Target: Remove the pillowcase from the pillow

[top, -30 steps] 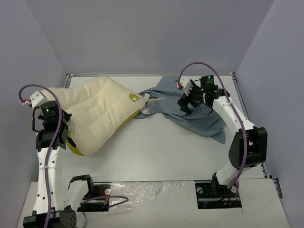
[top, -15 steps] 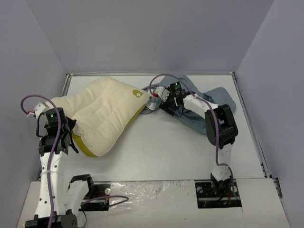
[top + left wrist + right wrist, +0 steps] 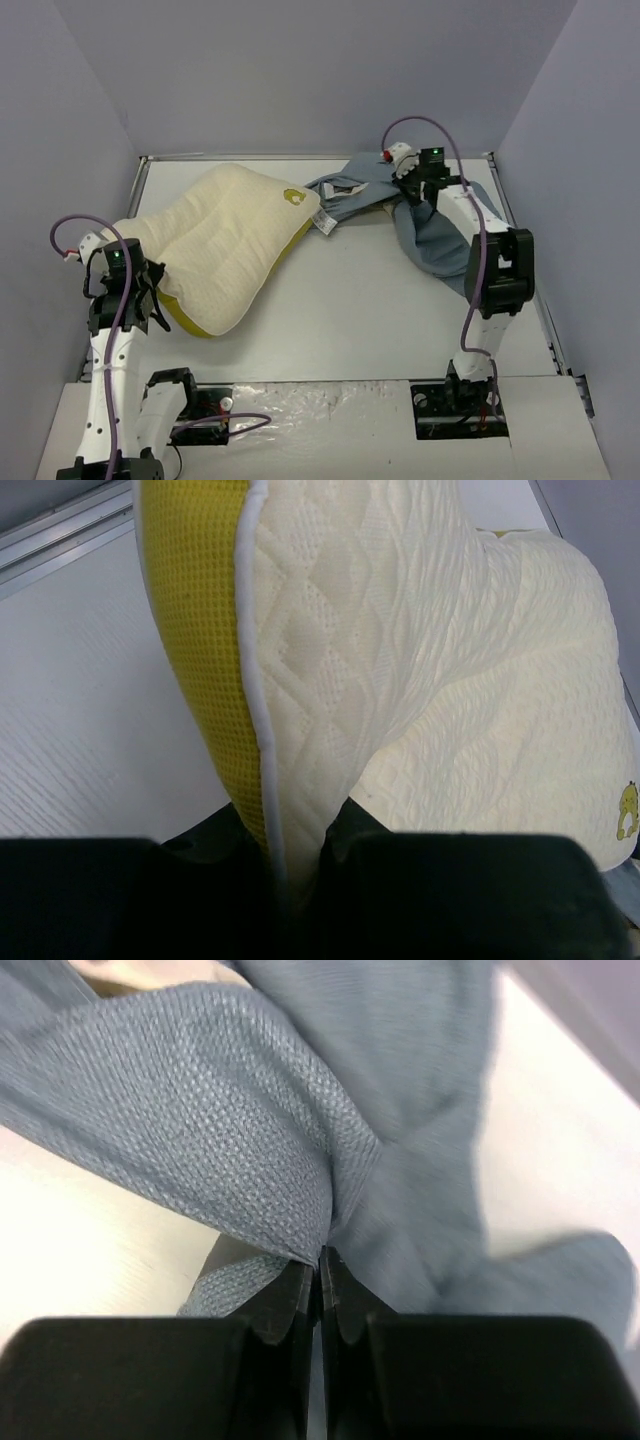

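Note:
The pillow is plump and cream, and lies on the left half of the table with a small yellow mark near its far right corner. My left gripper is shut on its near left edge; in the left wrist view the yellow edge trim and white piping run down between my left gripper's jaws. The pillowcase, showing grey-blue, lies crumpled at the right, its left end reaching the pillow's corner. My right gripper is shut on a fold of the pillowcase, pinched at the tips of the right gripper.
A white tag hangs at the pillowcase's left end. Grey walls enclose the white table on three sides, with a metal rail along the far edge. The arm bases stand at the near edge.
My right gripper has moved from beside the pillow's corner back to the far right and has shut on the pillowcase. My left arm has moved the pillow only a little.

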### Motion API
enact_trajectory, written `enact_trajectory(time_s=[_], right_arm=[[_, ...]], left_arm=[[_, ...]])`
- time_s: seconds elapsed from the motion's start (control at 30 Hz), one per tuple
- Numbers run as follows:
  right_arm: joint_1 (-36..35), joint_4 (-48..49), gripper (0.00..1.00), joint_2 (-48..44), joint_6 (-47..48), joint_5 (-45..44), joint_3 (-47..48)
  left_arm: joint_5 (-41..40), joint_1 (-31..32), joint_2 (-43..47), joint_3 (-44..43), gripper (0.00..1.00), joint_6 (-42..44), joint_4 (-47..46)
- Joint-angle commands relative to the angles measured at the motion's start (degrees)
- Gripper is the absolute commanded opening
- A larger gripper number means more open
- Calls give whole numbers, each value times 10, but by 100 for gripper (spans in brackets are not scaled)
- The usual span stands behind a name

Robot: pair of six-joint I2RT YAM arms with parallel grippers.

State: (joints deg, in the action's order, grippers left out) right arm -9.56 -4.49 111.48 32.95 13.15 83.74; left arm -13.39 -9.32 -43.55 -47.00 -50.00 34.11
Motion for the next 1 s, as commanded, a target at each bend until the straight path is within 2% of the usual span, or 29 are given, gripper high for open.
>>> enact_trajectory(time_s=[0.0,0.23,0.5,0.67,0.8,0.97], right_arm=[[75,0,0,-107,-56,71,51],[155,1,0,-160,-141,168,116],[185,65,0,-181,-243,210,153],[170,64,0,-160,-294,291,187],[134,67,0,-179,-303,319,145],[99,69,0,-210,-283,275,91]], left_arm=[[-28,1,9,2,2,-20,-29],[-46,0,12,35,2,-36,-43],[-48,0,-24,51,2,-37,-93],[71,11,-129,30,2,-24,-177],[37,66,-175,20,2,-32,-210],[29,125,-198,14,2,-35,-221]])
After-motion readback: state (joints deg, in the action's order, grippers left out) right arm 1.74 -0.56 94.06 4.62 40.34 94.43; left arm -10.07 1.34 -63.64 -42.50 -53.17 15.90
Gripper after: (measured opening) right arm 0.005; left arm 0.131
